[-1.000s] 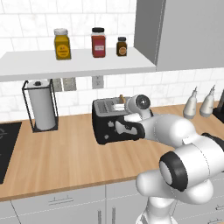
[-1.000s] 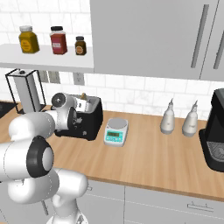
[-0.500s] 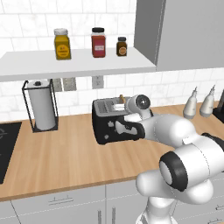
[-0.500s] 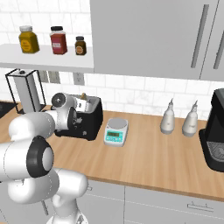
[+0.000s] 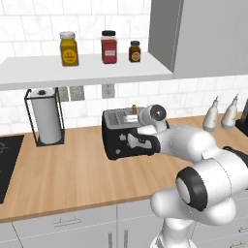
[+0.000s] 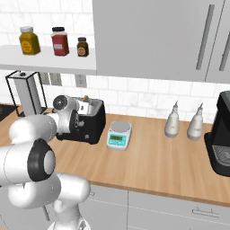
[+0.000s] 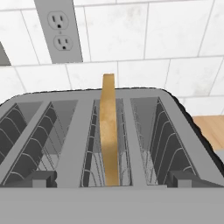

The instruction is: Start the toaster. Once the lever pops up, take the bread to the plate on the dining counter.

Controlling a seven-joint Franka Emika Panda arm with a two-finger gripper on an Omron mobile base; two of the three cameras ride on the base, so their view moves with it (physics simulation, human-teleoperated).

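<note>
Beside toaster (image 6: 87, 123): scale (image 6: 119, 135), paper-towel roll (image 5: 47, 116).

White marble-look tiles (image 5: 121, 7) are covering the back wall, with a grey double outlet (image 7: 60, 30) sitting in them. A white shelf (image 5: 82, 71) is carrying three spice jars (image 5: 109, 47). Grey upper cabinets (image 6: 148, 38) are hanging to the right, long bar handles (image 6: 203, 37) running down their doors. A light-wood counter (image 6: 152, 157) is stretching across, with pale grey drawers (image 5: 63, 225) lying beneath it. A paper-towel roll (image 5: 46, 116) is standing in a black wire frame, and a dark cooktop (image 5: 6, 164) is lying at the far left
</note>
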